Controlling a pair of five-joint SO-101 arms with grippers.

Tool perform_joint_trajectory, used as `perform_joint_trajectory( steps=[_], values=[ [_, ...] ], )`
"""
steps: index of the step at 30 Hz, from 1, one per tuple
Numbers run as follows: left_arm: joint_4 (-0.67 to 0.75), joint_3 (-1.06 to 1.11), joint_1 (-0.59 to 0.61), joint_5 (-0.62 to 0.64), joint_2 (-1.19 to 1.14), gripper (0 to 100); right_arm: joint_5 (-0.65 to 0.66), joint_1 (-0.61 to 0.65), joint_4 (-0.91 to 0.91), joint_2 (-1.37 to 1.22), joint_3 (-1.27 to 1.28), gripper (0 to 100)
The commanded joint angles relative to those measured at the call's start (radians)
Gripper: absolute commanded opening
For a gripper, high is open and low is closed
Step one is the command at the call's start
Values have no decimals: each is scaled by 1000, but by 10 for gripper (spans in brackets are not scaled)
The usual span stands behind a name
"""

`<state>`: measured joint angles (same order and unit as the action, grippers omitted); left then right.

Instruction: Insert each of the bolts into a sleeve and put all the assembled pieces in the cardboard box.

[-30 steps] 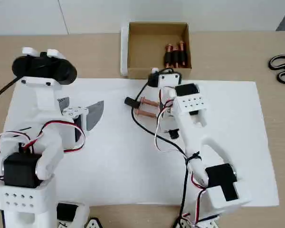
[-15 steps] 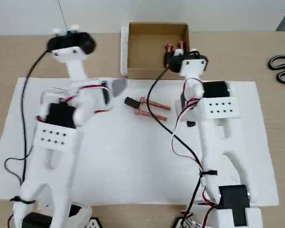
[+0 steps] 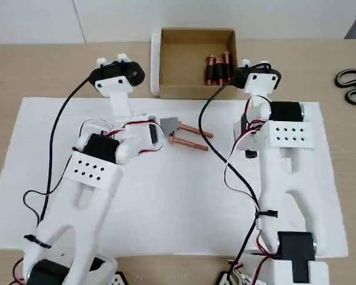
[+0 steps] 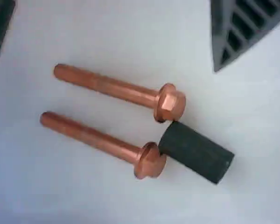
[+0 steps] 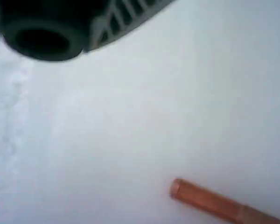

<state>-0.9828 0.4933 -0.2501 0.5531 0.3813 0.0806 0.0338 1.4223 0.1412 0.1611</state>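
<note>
Two copper bolts (image 3: 191, 137) lie side by side on the white paper, and they also show as bolts (image 4: 116, 112). A black sleeve (image 4: 196, 151) rests against the head of one of them. My left gripper (image 3: 169, 126) hovers open over the bolt heads, its grey fingers (image 4: 242, 28) spread wide above them. My right gripper (image 3: 247, 149) is tucked under its own arm, right of the bolts, shut on another black sleeve (image 5: 42, 39). A bolt tip (image 5: 200, 198) lies on the paper beyond it. The cardboard box (image 3: 184, 59) holds three assembled pieces (image 3: 218, 68).
White paper (image 3: 166, 208) covers the middle of the wooden table. Scissors (image 3: 353, 83) lie at the far right edge. Cables (image 3: 225, 172) hang from both arms across the paper.
My left arm has swung from the left side forward and rightward until its gripper hangs over the bolt heads. My right arm has drawn back to the right, away from the bolts.
</note>
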Motion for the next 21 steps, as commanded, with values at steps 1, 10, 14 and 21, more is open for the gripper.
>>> perform_joint_trajectory(
  steps=[1, 10, 14, 21],
  values=[
    [66, -4, -9, 52, 5, 281, 5, -8, 7, 59, -54, 13],
    [32, -30, 44, 201, 77, 280, 5, -8, 21, 59, -54, 13],
    [31, -59, 72, 206, 133, 280, 5, -8, 18, 59, -54, 13],
    [17, -85, -58, 206, 63, 281, 6, -8, 24, 59, -54, 13]
  ],
)
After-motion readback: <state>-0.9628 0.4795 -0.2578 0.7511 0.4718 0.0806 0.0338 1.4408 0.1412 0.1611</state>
